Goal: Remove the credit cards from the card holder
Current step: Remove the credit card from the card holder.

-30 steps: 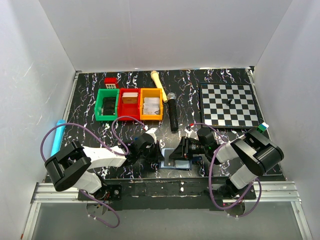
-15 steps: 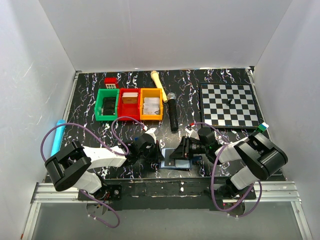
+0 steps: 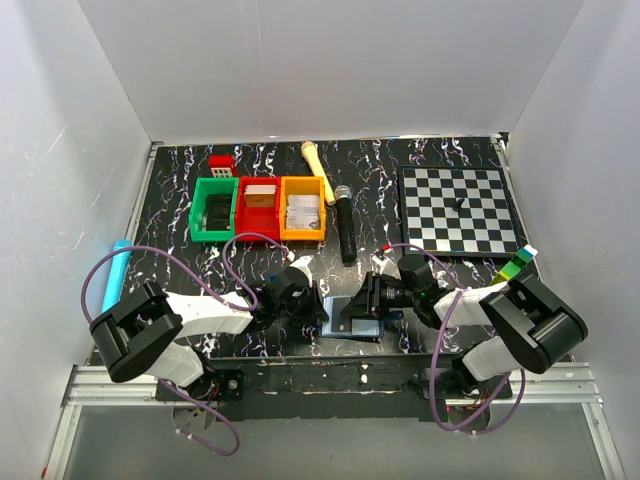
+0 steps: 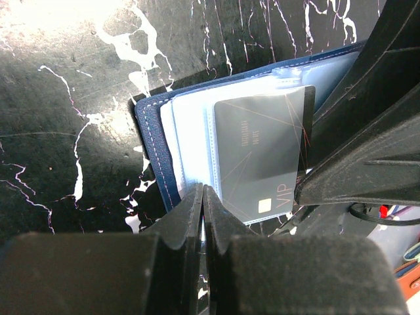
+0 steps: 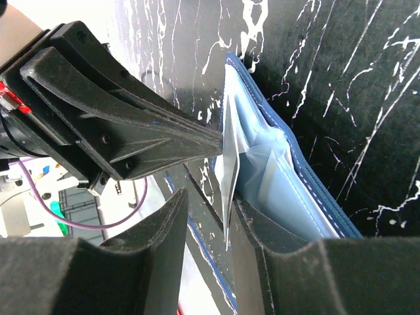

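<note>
The navy card holder [image 3: 352,326] lies open near the table's front edge, between my two grippers. In the left wrist view its blue rim [image 4: 149,151] frames pale sleeves and a grey credit card [image 4: 262,154] marked VIP, partly slid out. My left gripper [image 4: 203,191] is shut on the edge of a pale sleeve of the holder. My right gripper [image 5: 210,203] is open, and the card's thin edge [image 5: 230,184] stands between its fingers, close to the right one. The holder's blue-grey inside [image 5: 289,190] shows behind it.
Green [image 3: 214,210], red [image 3: 259,207] and orange [image 3: 302,208] bins stand at the back left. A black microphone [image 3: 345,228] and a wooden stick [image 3: 318,170] lie mid-table. A chessboard [image 3: 460,210] lies at the back right, and a light-blue tube [image 3: 117,272] at the left edge.
My right arm's elbow has swung a little right and toward the front. The card stands slightly more tilted up out of the holder. The left arm has not moved.
</note>
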`<state>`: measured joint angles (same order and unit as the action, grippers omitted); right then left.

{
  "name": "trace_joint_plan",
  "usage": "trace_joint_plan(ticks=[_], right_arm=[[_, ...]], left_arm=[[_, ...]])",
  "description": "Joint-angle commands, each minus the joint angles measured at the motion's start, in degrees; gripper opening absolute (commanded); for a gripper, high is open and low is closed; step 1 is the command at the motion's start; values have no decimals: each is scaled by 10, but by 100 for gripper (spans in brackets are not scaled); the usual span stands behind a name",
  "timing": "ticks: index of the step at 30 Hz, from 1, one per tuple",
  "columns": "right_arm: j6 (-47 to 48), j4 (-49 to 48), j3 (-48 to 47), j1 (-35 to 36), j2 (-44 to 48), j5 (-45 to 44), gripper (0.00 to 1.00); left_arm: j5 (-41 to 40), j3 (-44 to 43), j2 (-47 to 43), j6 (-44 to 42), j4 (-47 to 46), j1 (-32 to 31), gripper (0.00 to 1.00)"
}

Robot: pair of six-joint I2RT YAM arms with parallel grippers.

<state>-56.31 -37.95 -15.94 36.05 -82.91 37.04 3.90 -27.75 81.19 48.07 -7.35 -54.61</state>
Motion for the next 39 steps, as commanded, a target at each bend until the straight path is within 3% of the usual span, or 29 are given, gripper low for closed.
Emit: trace_joint_plan(ticks=[1, 13, 24, 39], right_arm=[[16, 8, -1, -1, 18, 1, 39], [8, -12, -14, -1, -8, 8, 43], [-1, -27, -11, -2, -16, 14, 43], [36, 59, -12, -5, 39, -2, 42]], left_arm=[[-28, 7, 18, -11, 66, -3, 0], [55, -28, 76, -44, 24, -16, 0], [41, -23, 75, -37, 26, -19, 0], [-4, -3, 64, -2, 60, -19, 0]])
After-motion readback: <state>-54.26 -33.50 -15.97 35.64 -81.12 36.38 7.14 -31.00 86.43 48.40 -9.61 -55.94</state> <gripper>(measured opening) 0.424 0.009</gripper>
